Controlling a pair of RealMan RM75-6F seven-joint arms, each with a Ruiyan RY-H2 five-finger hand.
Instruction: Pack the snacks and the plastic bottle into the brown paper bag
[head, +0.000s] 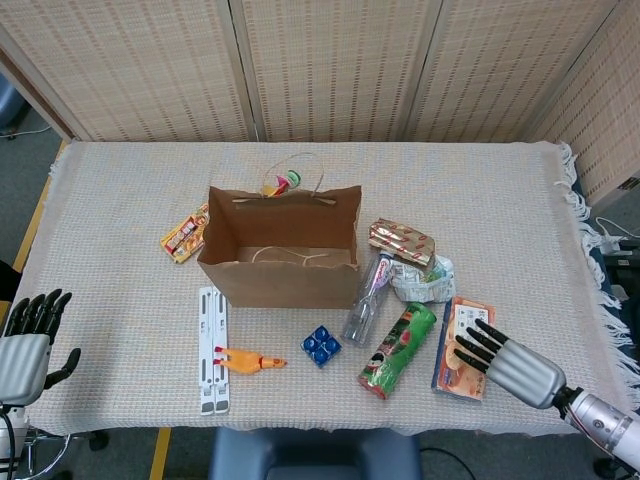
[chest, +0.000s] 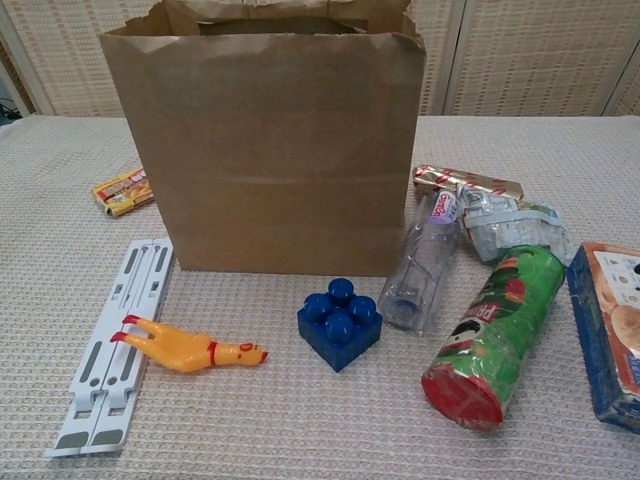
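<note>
Fingers on the left hand are spread apart and point up, and they hold nothing. This hand sits at the near left corner of the counter, well away from the things.

A yellow and red snack pack lies flat just beside the left wall of the brown paper bag. A white folding stand lies in front of the bag, and a yellow rubber chicken lies across its middle. The bag stands upright with its mouth open, and one of its string handles lies inside. A small bright toy pokes out behind the bag.

A blue toy block sits in front of the bag's right corner. The clear plastic bottle lies on its side next to it, its cap end close to the bag. A gold and red snack bar lies behind it, touching a crinkled silver wrapper. A green chip can lies on its side just right of the bottle.

An orange and blue cracker box lies flat right of the can. The right hand hangs over the box's near right part with its dark fingers spread wide, holding nothing. They do not touch the box.
</note>
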